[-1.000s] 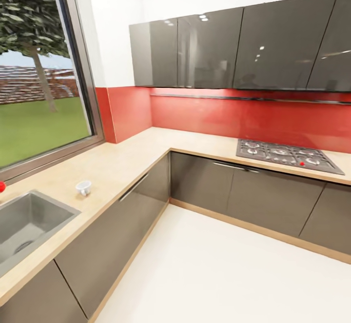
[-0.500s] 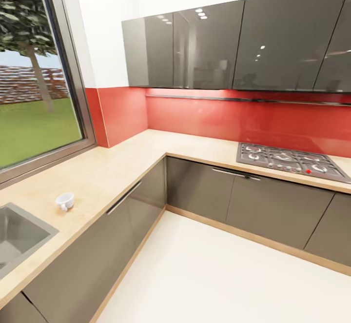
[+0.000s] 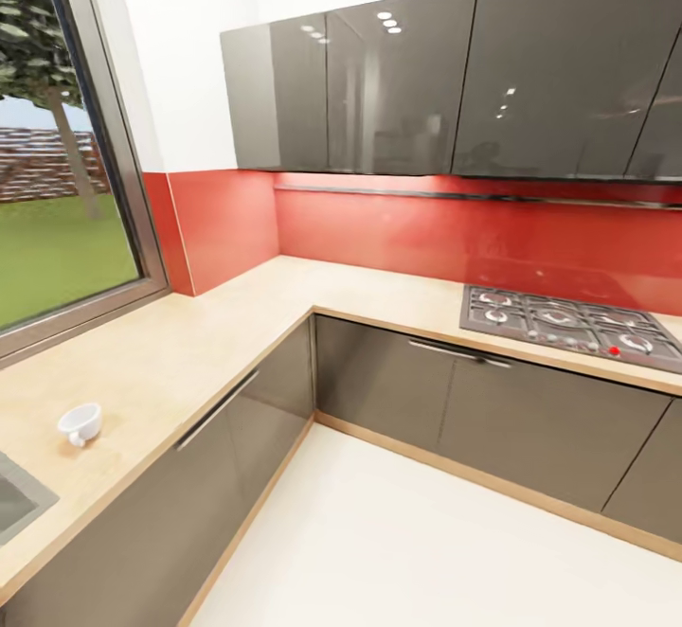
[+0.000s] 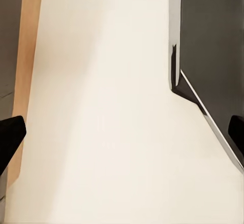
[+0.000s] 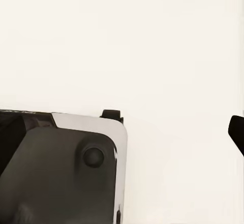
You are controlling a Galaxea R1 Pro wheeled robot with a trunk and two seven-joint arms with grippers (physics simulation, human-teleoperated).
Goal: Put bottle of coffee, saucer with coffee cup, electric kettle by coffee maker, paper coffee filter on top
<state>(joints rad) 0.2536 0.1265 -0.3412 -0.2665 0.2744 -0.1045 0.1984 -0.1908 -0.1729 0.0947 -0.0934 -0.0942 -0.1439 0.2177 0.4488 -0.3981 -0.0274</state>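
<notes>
While both claws hang spread and empty over the pale floor, steer past the tiny white handled coffee cup point(image 3: 80, 421) lying near the steel sink point(image 3: 19, 504) on the beige bench point(image 3: 189, 343).

No legible text, label, brand, number or sign is found in any view. The coffee cup point(image 3: 80, 421) on the countertop point(image 3: 180, 352) is plain white and carries no print. The glossy fronts of the wall cabinets point(image 3: 398, 87) are marked only by reflected ceiling lights. The hob point(image 3: 566, 323) bears no readable marking beside its burners or its red knob. The base cabinet doors point(image 3: 398, 381) are unmarked
</notes>
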